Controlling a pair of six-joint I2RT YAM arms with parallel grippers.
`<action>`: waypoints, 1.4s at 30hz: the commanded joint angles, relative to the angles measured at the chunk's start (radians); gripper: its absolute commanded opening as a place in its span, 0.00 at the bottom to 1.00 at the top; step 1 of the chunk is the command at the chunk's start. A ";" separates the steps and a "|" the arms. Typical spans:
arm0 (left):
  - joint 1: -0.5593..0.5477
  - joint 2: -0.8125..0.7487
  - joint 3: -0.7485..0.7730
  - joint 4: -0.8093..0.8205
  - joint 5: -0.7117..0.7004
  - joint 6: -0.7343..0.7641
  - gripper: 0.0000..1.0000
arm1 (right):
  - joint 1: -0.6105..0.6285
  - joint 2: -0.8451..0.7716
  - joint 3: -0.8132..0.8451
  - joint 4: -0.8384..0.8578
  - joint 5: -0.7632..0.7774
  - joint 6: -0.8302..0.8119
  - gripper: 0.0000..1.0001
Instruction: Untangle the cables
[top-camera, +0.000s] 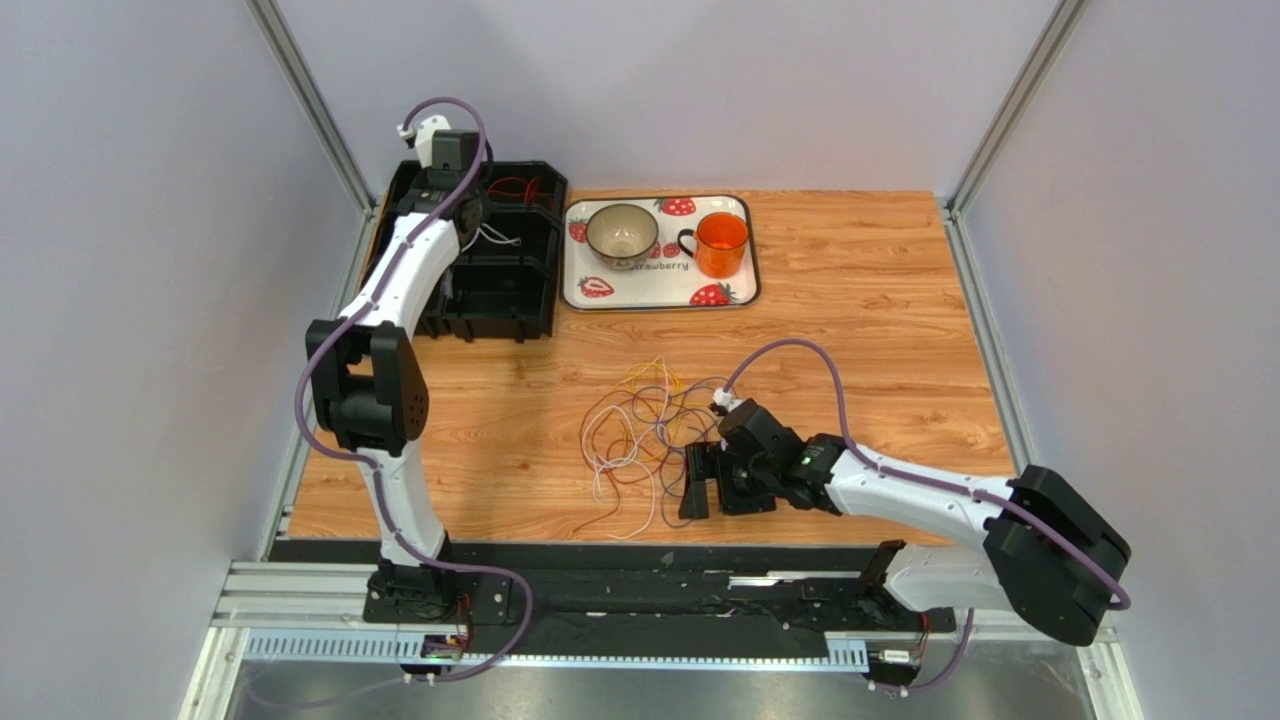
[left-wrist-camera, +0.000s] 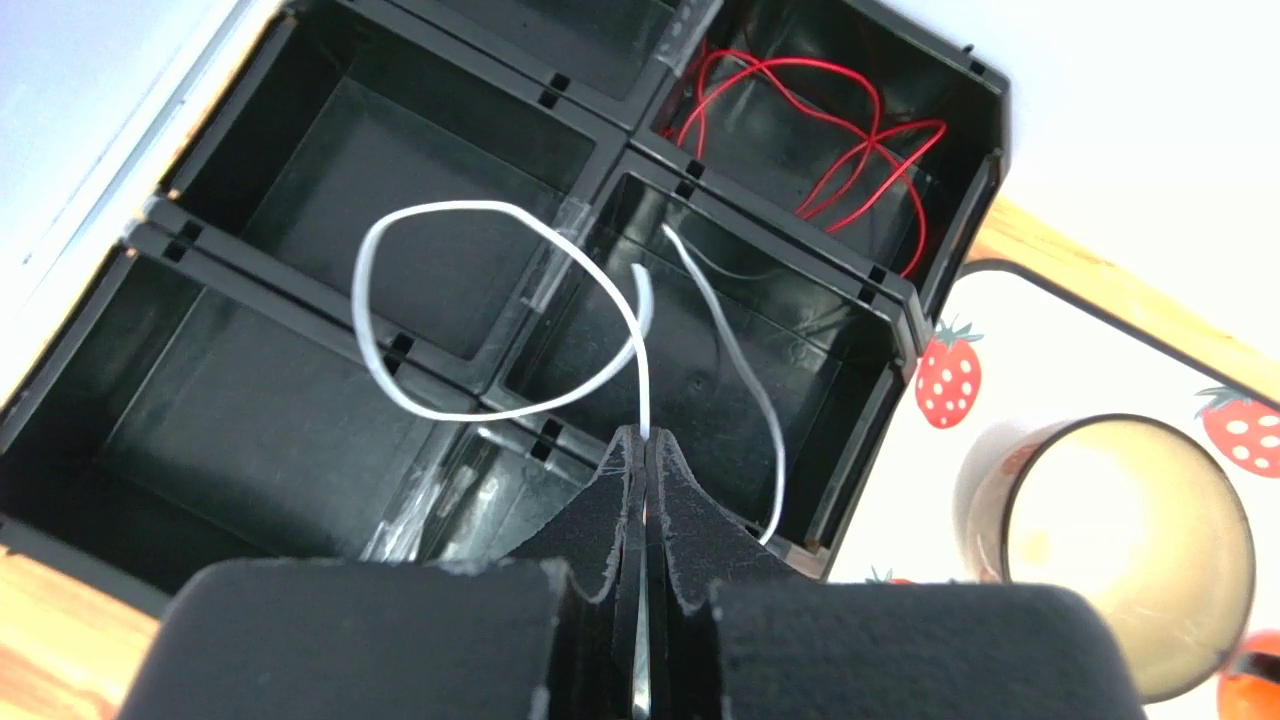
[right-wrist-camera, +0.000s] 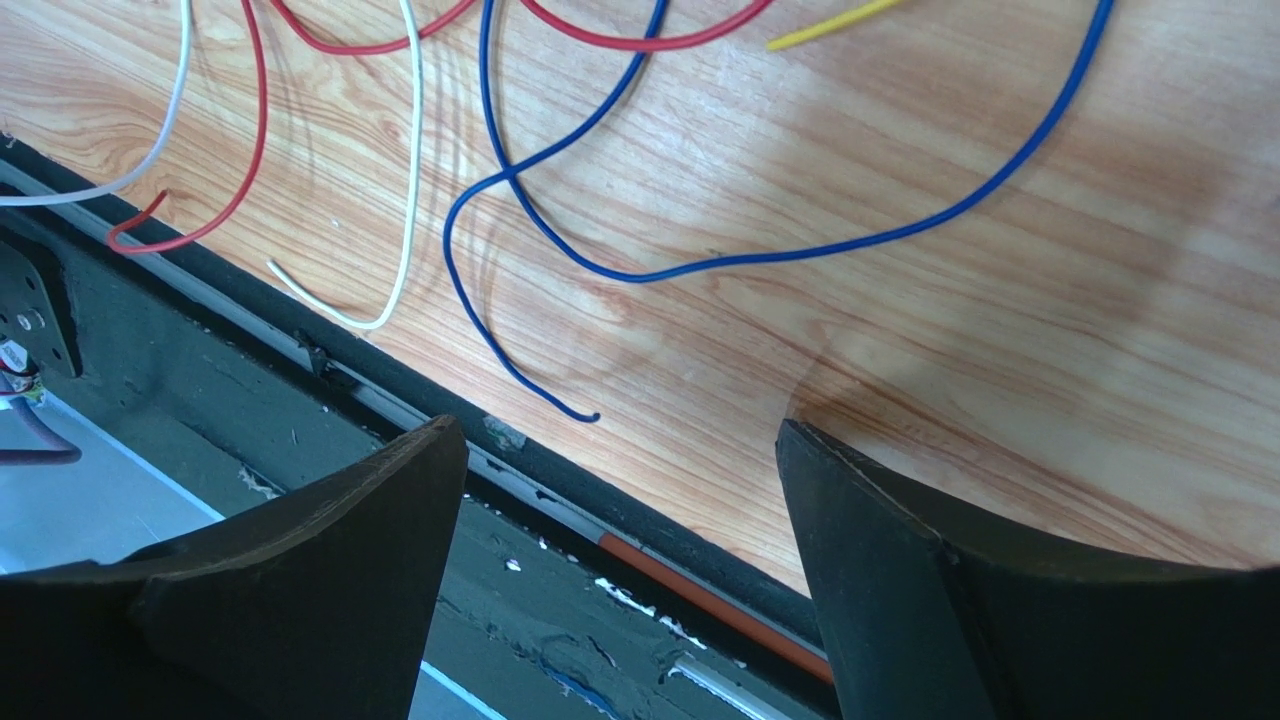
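Note:
A tangle of thin cables (top-camera: 639, 435) in white, red, yellow and dark colours lies on the wooden table in front of the arms. My left gripper (left-wrist-camera: 646, 443) is shut on a white cable (left-wrist-camera: 451, 308), whose loop hangs over the compartments of a black divided bin (left-wrist-camera: 376, 323). Red cables (left-wrist-camera: 819, 128) lie in the bin's far compartment. My right gripper (right-wrist-camera: 609, 450) is open and empty, low over the table's near edge beside the tangle; a blue cable (right-wrist-camera: 721, 263), red cable (right-wrist-camera: 241, 165) and white cable (right-wrist-camera: 398, 195) lie just beyond it.
A strawberry-print tray (top-camera: 658, 278) at the back holds a beige bowl (top-camera: 621, 233) and an orange cup (top-camera: 723, 240). The black bin (top-camera: 481, 263) stands at the back left. A black rail (top-camera: 631, 578) runs along the near table edge.

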 joint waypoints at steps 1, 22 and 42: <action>-0.020 0.041 0.107 0.006 0.007 0.036 0.00 | 0.002 0.065 -0.021 -0.002 0.018 -0.025 0.85; -0.084 0.181 0.238 -0.028 0.030 0.019 0.00 | 0.002 0.095 -0.029 0.014 0.013 -0.046 0.85; -0.056 0.050 0.270 -0.094 0.009 0.025 0.77 | 0.002 0.045 -0.027 -0.027 0.019 -0.020 0.85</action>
